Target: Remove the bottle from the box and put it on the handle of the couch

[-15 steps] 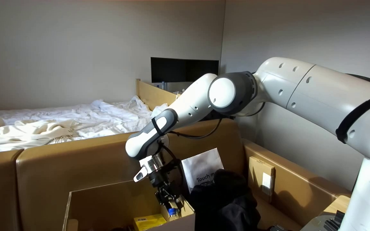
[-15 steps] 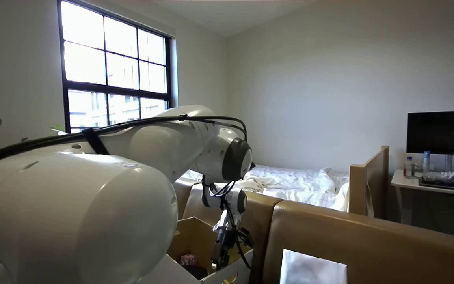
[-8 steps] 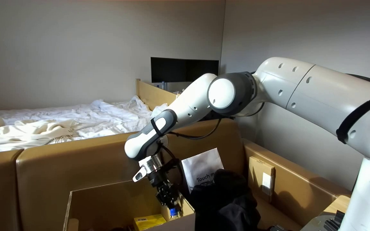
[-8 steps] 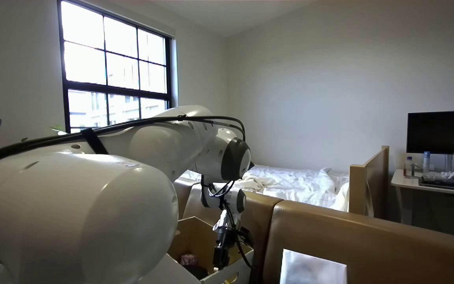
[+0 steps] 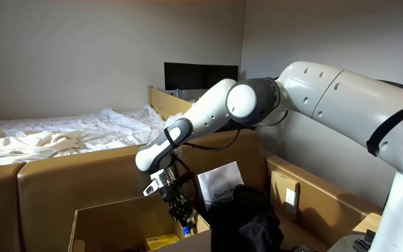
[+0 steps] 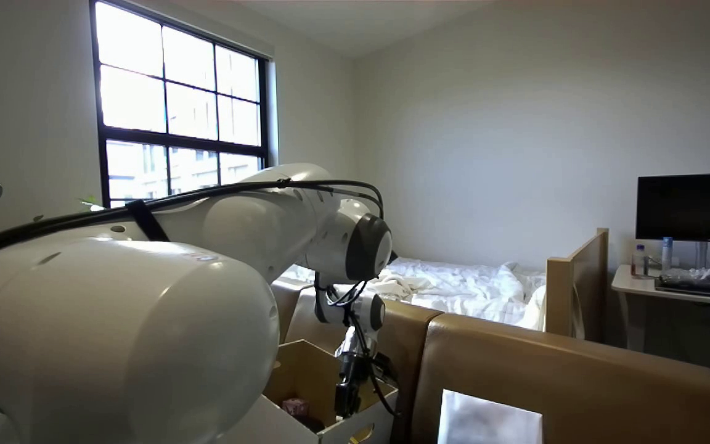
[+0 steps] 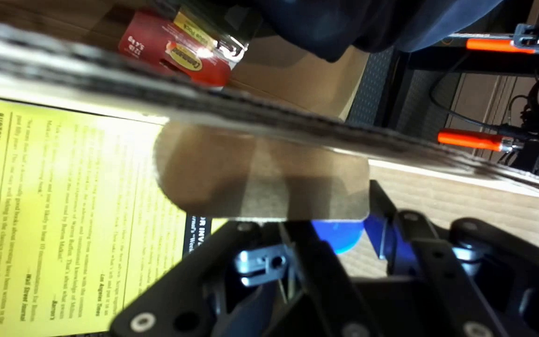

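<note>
Bottle (image 5: 186, 231) seems at grasp stage: your gripper (image 7: 346, 233) pinches its cap (image 7: 340, 237); next, lift it clear of the box (image 5: 124, 220)

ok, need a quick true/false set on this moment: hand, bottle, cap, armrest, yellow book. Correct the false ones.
1. The hand is closed on the bottle at its cap. True.
2. That cap is red. False: it is blue.
3. A flat carton stands beside the armrest. True.
4. The bottle sits on the armrest. False: it is inside the box.
5. A yellow book lies in the box. True.
</note>
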You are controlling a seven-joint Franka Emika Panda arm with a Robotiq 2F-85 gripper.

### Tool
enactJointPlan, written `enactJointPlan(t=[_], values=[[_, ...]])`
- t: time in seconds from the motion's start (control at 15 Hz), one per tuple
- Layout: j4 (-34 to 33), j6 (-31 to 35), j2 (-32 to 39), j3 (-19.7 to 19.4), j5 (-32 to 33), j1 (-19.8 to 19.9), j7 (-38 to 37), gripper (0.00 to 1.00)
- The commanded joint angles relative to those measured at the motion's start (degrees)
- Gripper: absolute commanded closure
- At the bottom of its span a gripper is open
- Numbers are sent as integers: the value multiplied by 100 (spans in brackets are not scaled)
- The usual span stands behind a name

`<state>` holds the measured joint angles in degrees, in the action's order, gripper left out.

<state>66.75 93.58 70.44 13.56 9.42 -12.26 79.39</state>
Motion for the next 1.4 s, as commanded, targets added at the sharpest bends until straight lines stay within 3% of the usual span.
enactJointPlan(t=[0.0,0.6,0.93,1.33], values=[[368,622,-525,-67,96,-130,-541,87],[360,787,-1100,-303,623,-927,-1663,87],[369,855,-1390,-647,737,-1353,-3032,88],[366,532,-1853,-1093,670,-1566,-4584,87]])
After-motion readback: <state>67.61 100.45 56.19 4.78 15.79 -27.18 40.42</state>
